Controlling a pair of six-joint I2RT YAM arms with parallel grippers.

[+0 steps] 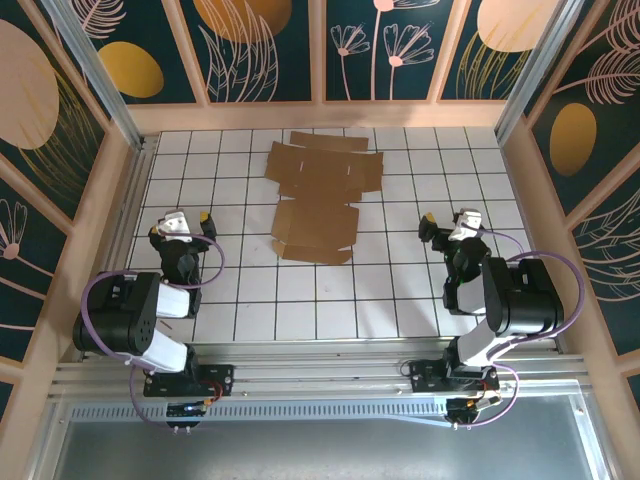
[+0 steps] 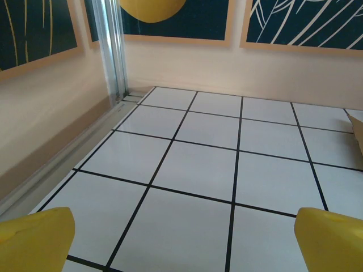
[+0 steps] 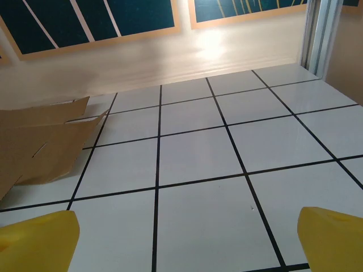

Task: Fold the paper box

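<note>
The paper box (image 1: 320, 195) lies flat as a brown die-cut cardboard sheet with flaps, at the middle back of the white tiled table (image 1: 400, 290). My left gripper (image 1: 186, 222) rests at the near left, several tiles from the sheet, and stands open. In the left wrist view its yellow fingertips (image 2: 34, 241) frame bare tile, and the left gripper (image 2: 184, 243) holds nothing; a corner of the paper box (image 2: 357, 133) shows at the right edge. My right gripper (image 1: 448, 222) is open at the near right. In the right wrist view the right gripper (image 3: 184, 243) is empty, with the paper box (image 3: 39, 141) off to the left.
Low wooden walls (image 1: 330, 115) with dark patterned panels close in the table at the back and both sides. Aluminium posts (image 2: 110, 51) stand in the back corners. Bare tiles lie between each gripper and the cardboard.
</note>
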